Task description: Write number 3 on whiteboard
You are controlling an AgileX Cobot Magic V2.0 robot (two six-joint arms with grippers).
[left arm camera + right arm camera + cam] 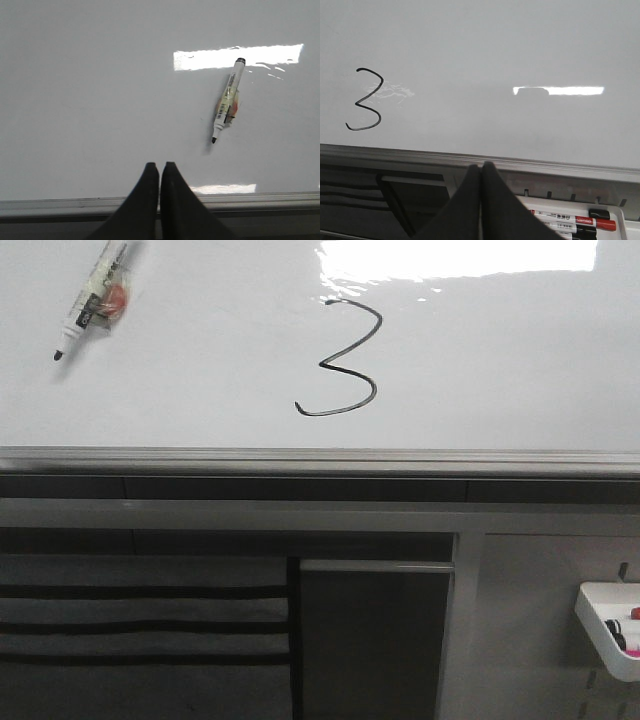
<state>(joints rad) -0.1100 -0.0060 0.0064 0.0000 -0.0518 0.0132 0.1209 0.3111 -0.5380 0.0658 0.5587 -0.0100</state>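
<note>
A black number 3 (345, 360) is drawn on the glossy whiteboard (200, 370), above its silver lower rail. It also shows in the right wrist view (367, 100). An uncapped black marker (92, 298) rests against the board at its upper left, tip down; it also shows in the left wrist view (227, 100). My left gripper (160, 166) is shut and empty, pointing at the board just above the rail, away from the marker. My right gripper (481, 167) is shut and empty, below the rail. Neither gripper shows in the front view.
A small white plastic tray (612, 625) hangs at the lower right below the board and holds spare markers (575, 220). Below the rail are grey panels and dark slats (140, 625). A bright light reflects on the board's top (460, 258).
</note>
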